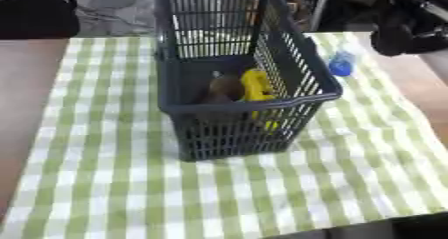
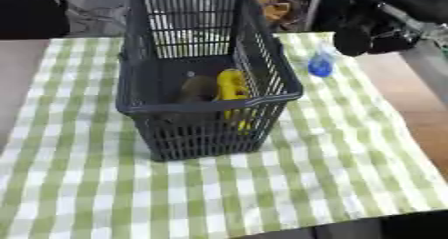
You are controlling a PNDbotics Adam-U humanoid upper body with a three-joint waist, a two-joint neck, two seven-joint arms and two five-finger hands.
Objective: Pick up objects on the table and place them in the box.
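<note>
Bottle (image 2: 320, 66) stood beside the basket (image 2: 262, 58); my right hand (image 2: 367, 35) hung above it, fingers' state I couldn't tell.

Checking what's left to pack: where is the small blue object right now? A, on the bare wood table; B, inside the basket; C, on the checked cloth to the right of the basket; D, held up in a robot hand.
C: the blue object sits on the checked cloth just right of the basket, outside it.
</note>
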